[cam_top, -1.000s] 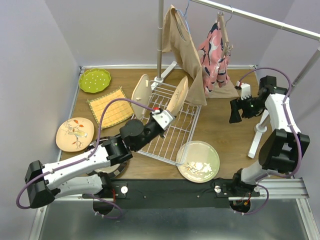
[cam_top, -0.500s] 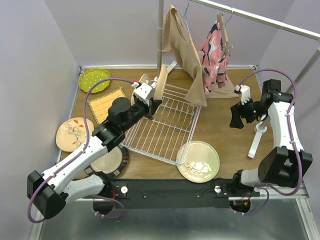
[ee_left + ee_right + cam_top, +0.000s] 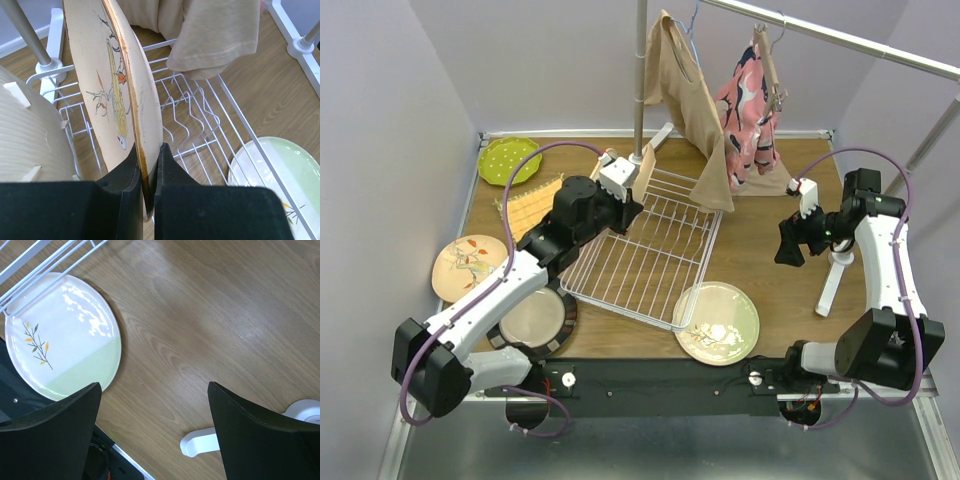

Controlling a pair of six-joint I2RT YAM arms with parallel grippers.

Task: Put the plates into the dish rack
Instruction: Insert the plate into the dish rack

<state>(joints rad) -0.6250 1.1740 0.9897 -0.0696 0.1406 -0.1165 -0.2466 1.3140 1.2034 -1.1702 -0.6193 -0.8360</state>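
A: What's the left gripper (image 3: 145,165) doing?
B: Nearly closed, pinching the tan bird plate (image 3: 107,85) by its rim. The plate is on edge over the far-left corner of the dish rack (image 3: 190,120), just beside the cream plate (image 3: 30,135)
A: How do I seat it well?
B: I'd hold it upright, lower the rim between two prongs and let go only once it rests. The right gripper (image 3: 155,415) gapes wide, empty, over the table's right side near the pale-green plate (image 3: 60,335)

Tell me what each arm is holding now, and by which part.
The left jaws pinch the tan bird plate at its rim, the plate on edge. The right jaws stand open, holding nothing.
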